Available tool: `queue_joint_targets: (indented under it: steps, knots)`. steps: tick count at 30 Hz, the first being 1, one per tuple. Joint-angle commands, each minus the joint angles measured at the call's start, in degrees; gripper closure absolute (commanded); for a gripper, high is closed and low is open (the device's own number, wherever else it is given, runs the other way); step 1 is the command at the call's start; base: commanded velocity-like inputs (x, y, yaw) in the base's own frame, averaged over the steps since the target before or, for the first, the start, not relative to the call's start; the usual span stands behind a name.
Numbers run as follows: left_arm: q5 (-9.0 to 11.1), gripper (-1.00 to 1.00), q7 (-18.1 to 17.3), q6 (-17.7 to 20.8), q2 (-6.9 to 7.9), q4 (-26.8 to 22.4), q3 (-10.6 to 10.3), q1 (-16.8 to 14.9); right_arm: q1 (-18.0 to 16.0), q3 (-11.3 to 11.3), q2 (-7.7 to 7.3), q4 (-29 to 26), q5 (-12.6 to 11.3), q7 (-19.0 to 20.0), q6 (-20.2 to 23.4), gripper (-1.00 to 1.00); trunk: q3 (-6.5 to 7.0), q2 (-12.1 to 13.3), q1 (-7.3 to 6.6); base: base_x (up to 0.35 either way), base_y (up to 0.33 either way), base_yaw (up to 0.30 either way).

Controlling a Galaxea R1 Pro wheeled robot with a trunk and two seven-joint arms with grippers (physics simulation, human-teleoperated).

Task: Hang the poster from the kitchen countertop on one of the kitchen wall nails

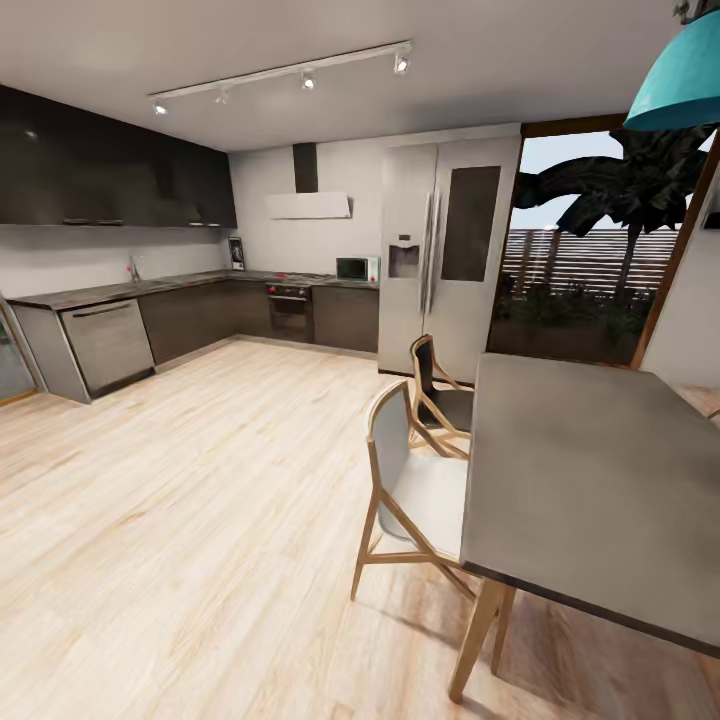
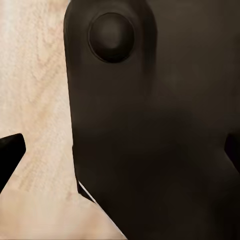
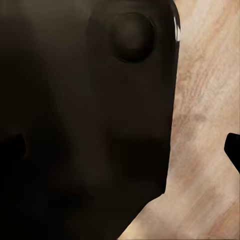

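The poster [image 1: 236,253] stands upright, small and far off, on the kitchen countertop [image 1: 150,288] in the back corner, leaning against the pale wall. The grey countertop runs in an L over dark cabinets. From this distance I cannot make out the wall nails. In the left wrist view my left gripper [image 2: 120,150] hangs open over a dark part of the robot's body, one fingertip [image 2: 10,152] at each edge of the picture. My right gripper [image 3: 125,150] is likewise open, one fingertip [image 3: 233,150] showing against the wooden floor. Neither holds anything.
A grey dining table [image 1: 590,480] with two wooden chairs [image 1: 415,480] stands close on the right. A tall fridge [image 1: 450,250], an oven [image 1: 290,310], a microwave [image 1: 355,268] and a dishwasher [image 1: 105,345] line the far side. Open wooden floor [image 1: 200,480] stretches toward the counter.
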Motion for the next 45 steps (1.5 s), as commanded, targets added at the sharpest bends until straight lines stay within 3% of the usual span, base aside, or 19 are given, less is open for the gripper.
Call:
queue_joint_targets:
  steps: [1,7,24,31,32,45]
  knots:
    - [-0.07,-1.00,-0.03,-0.33,-0.33,-0.33,-0.26,0.33,-0.34,0.01,-0.33,-0.33,0.25,-0.17,-0.33,-1.00,-0.03,-0.01,0.00,0.000,0.000,0.000]
    - [-0.07,-1.00,-0.03,-0.86,-0.89,-2.24,-0.56,2.15,-1.28,-0.02,-0.54,-0.84,0.20,-0.04,-2.26,-1.00,-0.03,-0.01,0.00,0.000,0.000,0.000]
    - [-0.07,-1.00,-0.03,-0.86,-0.89,-4.88,-0.56,2.15,-1.28,-0.02,-0.54,-0.84,0.20,-0.04,-3.25,-1.00,-0.03,-0.01,0.00,0.000,0.000,0.000]
    - [-0.39,-1.00,-0.14,-2.63,-1.27,-7.13,-0.33,3.01,-3.60,-0.31,-1.93,-3.14,-0.61,-0.08,-5.51,-1.00,-0.03,-0.01,0.00,0.000,0.000,0.000]
    - [-0.41,-1.00,-0.11,-2.79,-1.26,-33.83,-0.17,3.08,-9.02,-0.30,-2.02,-19.40,-0.70,-0.08,-13.82,-1.00,-0.03,-0.01,0.00,0.000,0.000,0.000]
    - [-0.44,-1.00,-0.17,-2.90,-0.51,-36.22,0.17,3.15,-9.59,0.17,-1.70,-21.00,-0.20,-0.09,-14.89,-1.00,-0.15,-0.01,0.00,0.111,0.000,0.069]
